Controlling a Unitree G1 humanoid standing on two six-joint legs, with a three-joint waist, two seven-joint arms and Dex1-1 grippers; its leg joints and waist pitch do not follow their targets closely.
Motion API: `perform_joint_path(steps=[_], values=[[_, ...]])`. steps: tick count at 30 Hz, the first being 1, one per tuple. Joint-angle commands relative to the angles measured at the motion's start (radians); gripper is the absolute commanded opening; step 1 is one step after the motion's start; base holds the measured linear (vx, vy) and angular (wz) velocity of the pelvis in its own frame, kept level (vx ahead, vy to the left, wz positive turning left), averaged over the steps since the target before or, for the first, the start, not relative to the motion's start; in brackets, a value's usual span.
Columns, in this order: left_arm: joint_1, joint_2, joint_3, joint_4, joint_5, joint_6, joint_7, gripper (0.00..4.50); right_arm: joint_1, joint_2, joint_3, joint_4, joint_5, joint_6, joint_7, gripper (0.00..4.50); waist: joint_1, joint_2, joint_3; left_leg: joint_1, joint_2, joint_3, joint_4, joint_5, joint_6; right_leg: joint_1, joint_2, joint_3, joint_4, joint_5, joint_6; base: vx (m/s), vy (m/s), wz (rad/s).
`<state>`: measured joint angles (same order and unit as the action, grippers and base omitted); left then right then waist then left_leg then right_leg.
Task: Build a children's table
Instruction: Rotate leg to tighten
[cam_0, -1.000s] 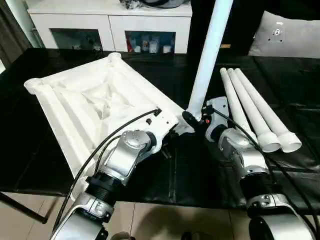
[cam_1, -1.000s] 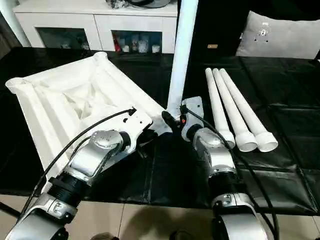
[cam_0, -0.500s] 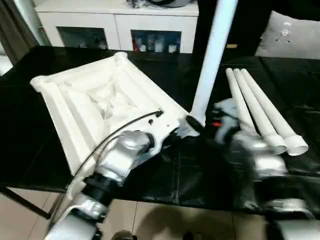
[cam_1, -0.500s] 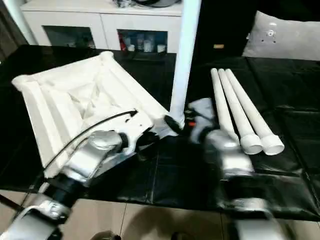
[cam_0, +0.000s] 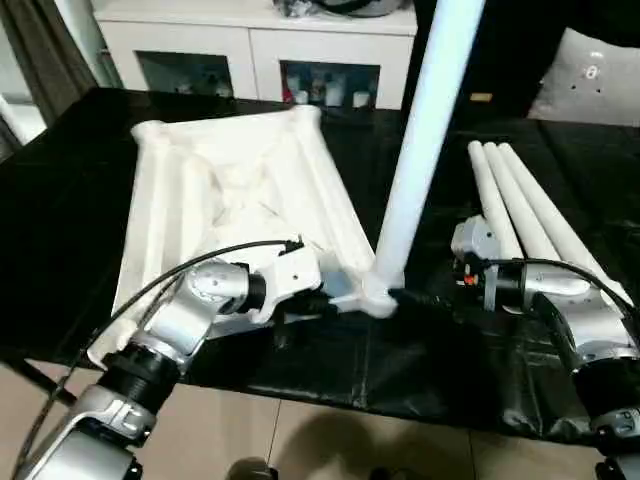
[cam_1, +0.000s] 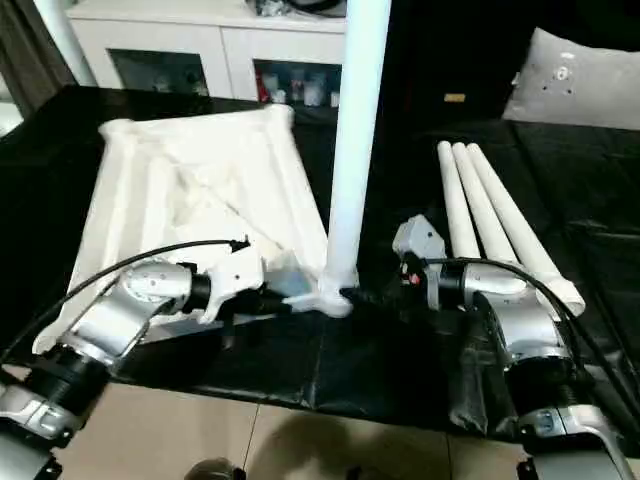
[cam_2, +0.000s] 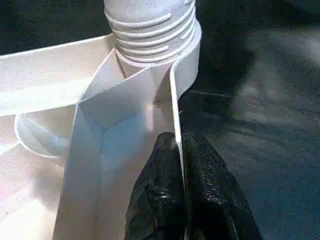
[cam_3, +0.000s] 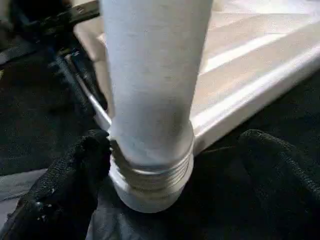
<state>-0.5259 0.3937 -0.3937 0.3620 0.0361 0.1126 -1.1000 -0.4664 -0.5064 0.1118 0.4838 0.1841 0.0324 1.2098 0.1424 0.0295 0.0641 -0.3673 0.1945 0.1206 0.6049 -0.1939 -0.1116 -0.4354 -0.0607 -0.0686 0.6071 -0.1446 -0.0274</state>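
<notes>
Table top: white plastic, ribbed underside up. Upright leg: white tube, pale blue cast, ridged thread band at base. Three loose legs, 3 o'clock of upright leg: white. Work surface cover: glossy black. Left gripper fingers: black, textured. Right gripper fingers: black. Forearms: silver, black cables. Cabinet, 12 o'clock: white, dark glass compartments.

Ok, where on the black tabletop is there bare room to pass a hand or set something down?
Bare black tabletop lies to the left of the upturned table top, and between the standing leg and the three loose legs. It is crowded at the near corner socket, where the left gripper and right gripper meet.
</notes>
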Motion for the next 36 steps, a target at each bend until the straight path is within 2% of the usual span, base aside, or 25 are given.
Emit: perform_joint_path(steps=[1,6,10,12,17,19,22,24,26,28,33,36], values=[[-0.006,0.006,-0.03,-0.039,-0.002,-0.037,-0.049,0.0,-0.016,-0.016,0.02,-0.005,-0.008,0.0,0.037,4.44,-0.004,-0.01,-0.083,-0.004,0.016,0.026,-0.06,-0.137,0.103,0.078,-0.059,0.035,-0.074,-0.287,-0.188,0.0,0.0,0.0],[-0.009,0.015,-0.031,-0.026,-0.004,-0.061,-0.074,0.0,-0.025,-0.03,0.063,0.007,-0.023,-0.02,0.101,4.44,-0.002,-0.013,-0.081,-0.006,0.015,0.025,-0.062,-0.145,0.094,0.079,-0.059,0.034,-0.076,-0.329,-0.17,0.0,0.0,0.0],[-0.008,0.013,-0.035,-0.03,-0.011,-0.067,-0.083,0.0,-0.039,-0.009,0.065,0.019,-0.019,-0.008,0.108,4.44,-0.002,-0.016,-0.083,-0.008,0.014,0.026,-0.06,-0.128,0.093,0.079,-0.059,0.034,-0.074,-0.323,-0.167,0.0,0.0,0.0],[-0.006,0.011,-0.036,-0.034,-0.012,-0.067,-0.086,0.0,-0.046,0.001,0.062,0.025,-0.013,-0.007,0.108,4.17,-0.002,-0.014,-0.084,-0.007,0.014,0.026,-0.06,-0.122,0.093,0.078,-0.059,0.034,-0.073,-0.32,-0.167,0.0,0.0,0.0],[-0.008,0.003,-0.034,-0.03,-0.009,-0.075,-0.088,0.0,-0.053,0.01,0.067,0.031,-0.001,-0.002,0.119,3.92,0.001,-0.013,-0.085,-0.007,0.016,0.026,-0.059,-0.114,0.095,0.078,-0.059,0.034,-0.07,-0.294,-0.175,0.0,0.0,0.0],[-0.009,0.003,-0.035,-0.029,-0.009,-0.076,-0.089,0.0,-0.054,0.014,0.069,0.037,-0.006,-0.004,0.123,3.63,0.001,-0.013,-0.085,-0.007,0.016,0.025,-0.059,-0.116,0.094,0.079,-0.058,0.034,-0.069,-0.285,-0.179,0.0,0.0,0.0],[-0.007,0.004,-0.036,-0.031,-0.008,-0.076,-0.091,0.0,-0.057,0.023,0.071,0.05,-0.014,-0.007,0.125,3.48,0.001,-0.014,-0.085,-0.007,0.014,0.026,-0.059,-0.118,0.092,0.079,-0.059,0.034,-0.07,-0.295,-0.177,0.0,0.0,0.0],[-0.007,0.004,-0.035,-0.032,-0.009,-0.076,-0.091,0.0,-0.058,0.025,0.071,0.053,-0.015,-0.007,0.125,3.18,0.001,-0.014,-0.085,-0.007,0.014,0.026,-0.059,-0.12,0.09,0.079,-0.059,0.034,-0.071,-0.304,-0.174,0.0,0.0,0.0],[-0.006,0.004,-0.035,-0.031,-0.009,-0.076,-0.092,0.0,-0.061,0.029,0.071,0.058,-0.015,-0.006,0.125,3.12,0.002,-0.013,-0.085,-0.007,0.015,0.026,-0.06,-0.121,0.09,0.079,-0.059,0.034,-0.071,-0.308,-0.171,0.0,0.0,0.0],[-0.006,0.004,-0.035,-0.032,-0.01,-0.075,-0.092,0.0,-0.06,0.03,0.07,0.058,-0.014,-0.004,0.126,2.88,0.001,-0.013,-0.084,-0.007,0.015,0.026,-0.06,-0.124,0.089,0.079,-0.059,0.034,-0.071,-0.308,-0.171,0.0,0.0,0.0],[-0.003,0.001,-0.033,-0.034,-0.014,-0.07,-0.089,0.0,-0.048,0.036,0.07,0.047,-0.008,0.008,0.13,2.73,0.002,-0.013,-0.085,-0.008,0.015,0.025,-0.059,-0.118,0.089,0.08,-0.059,0.034,-0.07,-0.305,-0.169,0.0,0.0,0.0],[0.002,-0.013,-0.018,-0.047,-0.024,-0.034,-0.061,0.0,-0.014,0.054,0.058,-0.003,0.024,0.058,0.114,2.72,0.002,-0.012,-0.085,-0.008,0.014,0.025,-0.059,-0.113,0.089,0.08,-0.058,0.034,-0.07,-0.302,-0.17,0.0,0.0,0.0]])
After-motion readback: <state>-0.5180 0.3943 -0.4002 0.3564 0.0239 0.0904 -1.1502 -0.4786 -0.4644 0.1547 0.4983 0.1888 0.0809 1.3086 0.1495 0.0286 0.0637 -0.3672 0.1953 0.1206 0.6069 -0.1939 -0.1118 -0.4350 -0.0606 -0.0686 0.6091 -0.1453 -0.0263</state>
